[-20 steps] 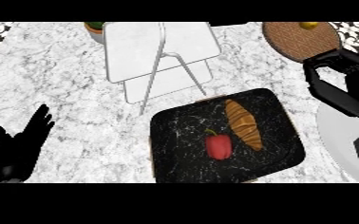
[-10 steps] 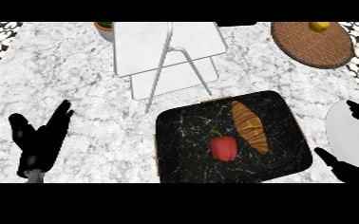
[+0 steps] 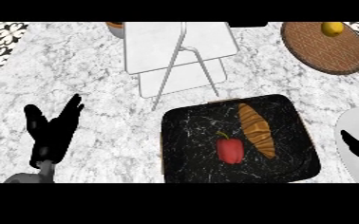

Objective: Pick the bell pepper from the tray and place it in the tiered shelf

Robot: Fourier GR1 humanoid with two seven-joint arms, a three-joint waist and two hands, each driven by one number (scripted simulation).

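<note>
Well left of the tray, left hand raised at rest over the surface, fingers straight and spread, holding nothing. Just beyond the tray's far edge, white tiered shelf. Near the tray's middle, red bell pepper, untouched, stem end toward the far side, just left of a croissant and apart from it. Off the tray's right edge, right hand, only a sliver in view, too little to tell open from closed. Step in hand, by the look of it: reaching for the bell pepper. Best done from above, closing round the body rather than the stem, steering clear of the croissant lying between right hand and bell pepper, then lifting straight up before carrying past the tray's far edge to the tiered shelf. Counted: two hands, one tiered shelf, one tray, one bell pepper, one croissant, one round brown plate beyond the tray's far right corner, one yellow fruit on it.
</note>
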